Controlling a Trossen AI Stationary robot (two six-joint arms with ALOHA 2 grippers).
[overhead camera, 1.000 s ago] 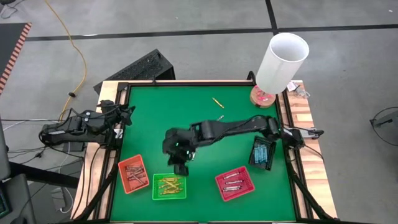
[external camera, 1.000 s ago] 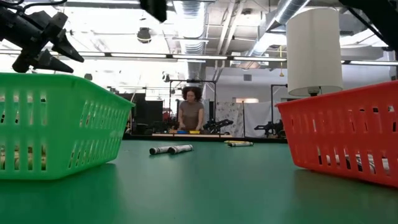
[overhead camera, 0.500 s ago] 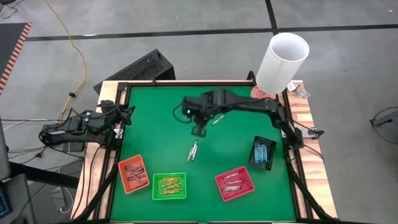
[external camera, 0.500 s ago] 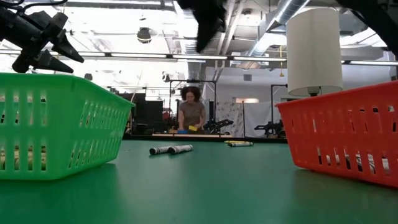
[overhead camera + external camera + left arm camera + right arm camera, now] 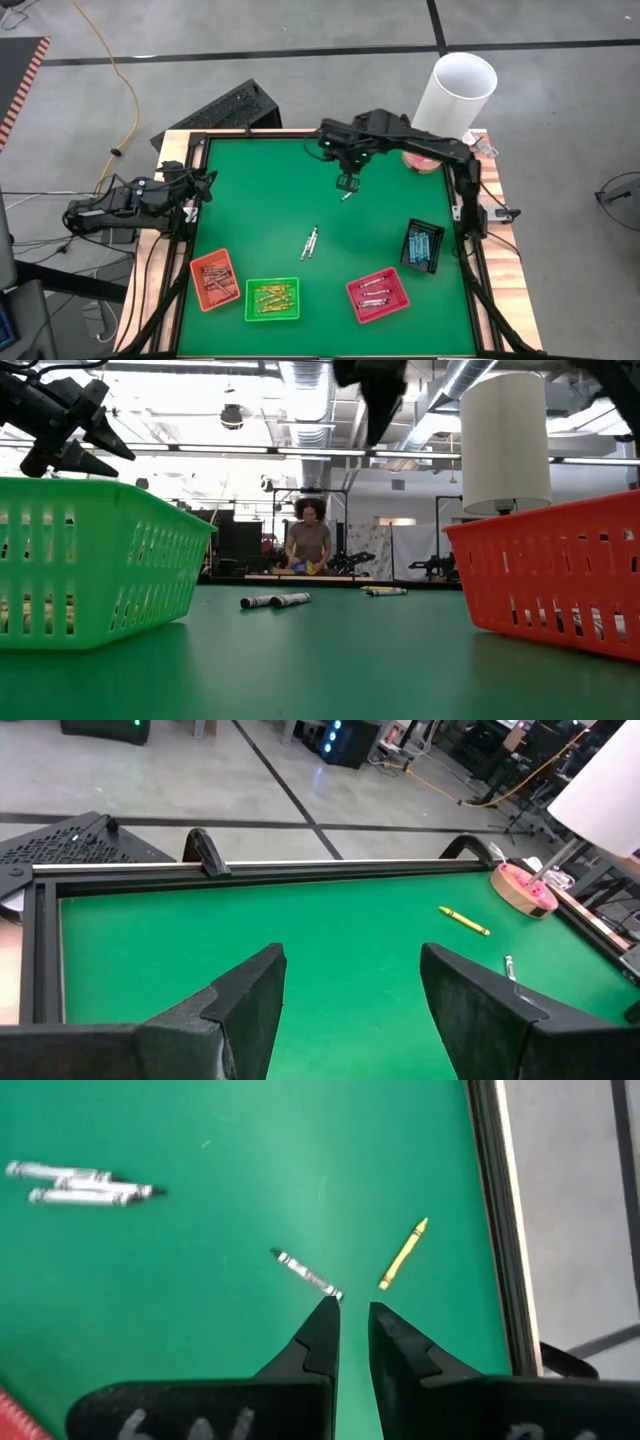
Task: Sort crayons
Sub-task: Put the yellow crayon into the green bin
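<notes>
Green bench (image 5: 260, 200) carries loose crayons (image 5: 310, 243); right tool (image 5: 347, 1320), fingers nearly closed, empty, hovers above a silver crayon (image 5: 308, 1274); left tool (image 5: 350, 980) gapes empty.

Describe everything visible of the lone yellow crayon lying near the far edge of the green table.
The thin yellow-gold crayon stick lies flat and alone on the green felt table top, near the far right corner, angled diagonally. One end tapers to a point; its wrapper looks like paper. Nothing touches it: a silvery grey crayon lies just beside it, apart. The right gripper hovers close by, jaws nearly closed and empty. The pink round lamp base stands farther toward the corner.
</notes>
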